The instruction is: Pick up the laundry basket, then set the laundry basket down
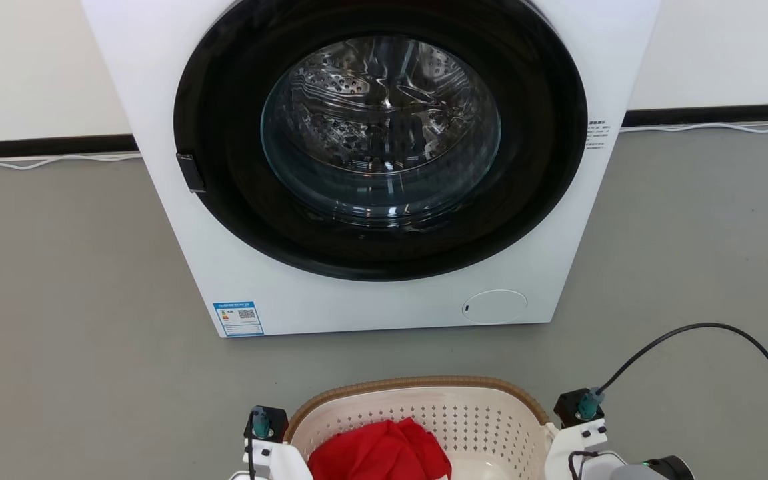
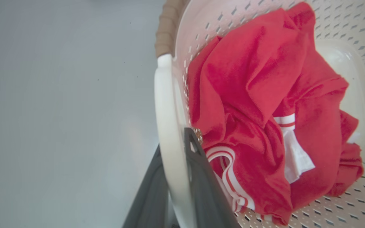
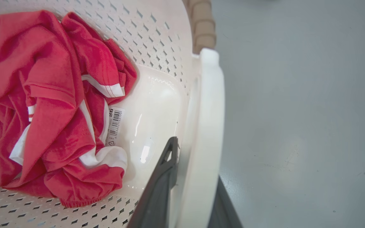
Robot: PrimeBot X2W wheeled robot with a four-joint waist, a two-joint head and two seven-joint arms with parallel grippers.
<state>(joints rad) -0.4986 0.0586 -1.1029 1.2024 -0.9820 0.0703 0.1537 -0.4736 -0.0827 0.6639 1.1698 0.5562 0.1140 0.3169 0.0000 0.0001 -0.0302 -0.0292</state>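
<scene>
The laundry basket [image 1: 411, 385] sits at the bottom centre of the head view, cream-white and perforated with a brown woven rim, and a red garment [image 1: 384, 453] with white stripes lies inside it. My left gripper [image 2: 173, 142] is shut on the basket's white left handle [image 2: 165, 95], one dark finger inside the loop and one outside. On the other side, my right gripper [image 3: 196, 158] is shut the same way on the right handle [image 3: 212, 88]. Both wrists flank the basket in the head view. Whether the basket touches the floor cannot be told.
A large white washing machine [image 1: 371, 167] with a round dark door and glass window [image 1: 381, 127] stands on the grey floor just beyond the basket. A white cable [image 1: 711, 127] runs along the wall base. A black cable [image 1: 724, 330] loops from my right wrist.
</scene>
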